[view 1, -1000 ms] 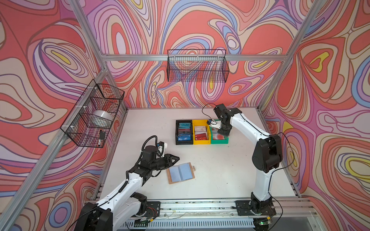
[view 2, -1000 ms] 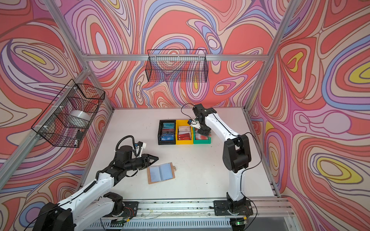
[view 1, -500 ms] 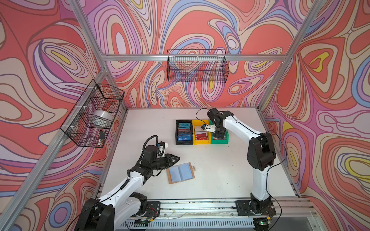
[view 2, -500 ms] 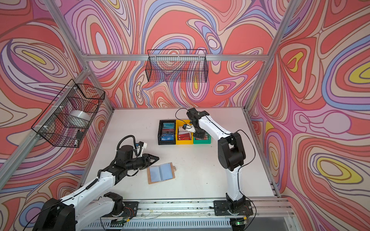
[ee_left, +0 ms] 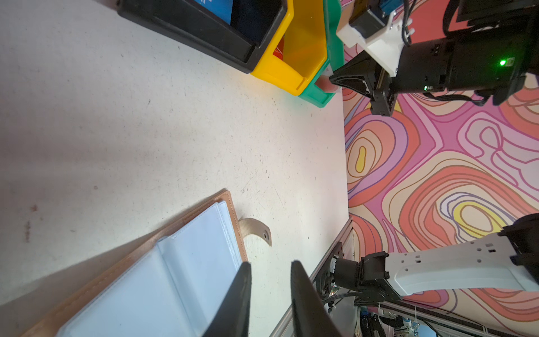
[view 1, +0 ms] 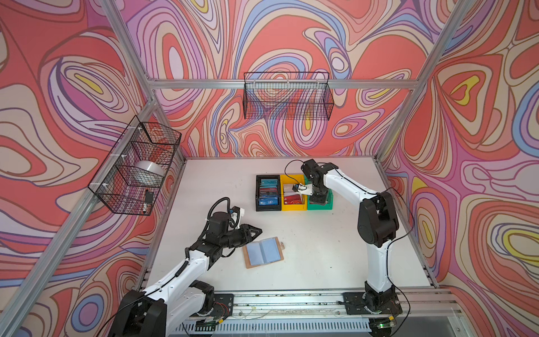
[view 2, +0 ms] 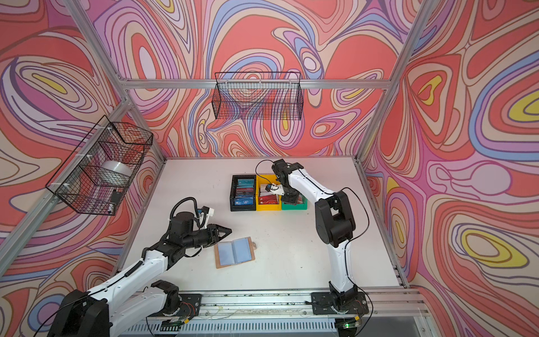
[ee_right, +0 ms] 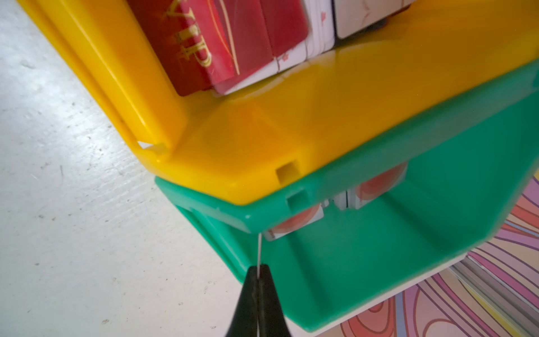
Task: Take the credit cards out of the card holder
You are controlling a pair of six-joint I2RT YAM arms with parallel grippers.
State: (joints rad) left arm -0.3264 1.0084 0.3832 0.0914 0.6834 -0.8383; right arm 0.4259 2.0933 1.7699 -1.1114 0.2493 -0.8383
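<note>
Right pincer [ee_right: 258, 267] clamped on thin white plastic card [ee_right: 258, 251], edge-on, over corner of green plastic bin [ee_right: 379, 262]; left pincer [ee_left: 269, 265] hovered part-spread, empty, just beside open tan leather card holder [ee_left: 175, 277].

This looks like a robotics lab test cell, not a lived-in room. A left arm [view 1: 186, 271] and a right arm [view 1: 376, 256], both white and black, are bolted to a metal rail [view 1: 291, 303] along the front of a bare white counter [view 1: 320, 248]. Aluminium frame posts [view 1: 128, 43] box it in. The walls [view 1: 291, 35] carry a loud swirl print, and a wire basket [view 1: 287, 96] hangs at the back. What look like small circuit boards [view 1: 207, 320] sit by the rail.
</note>
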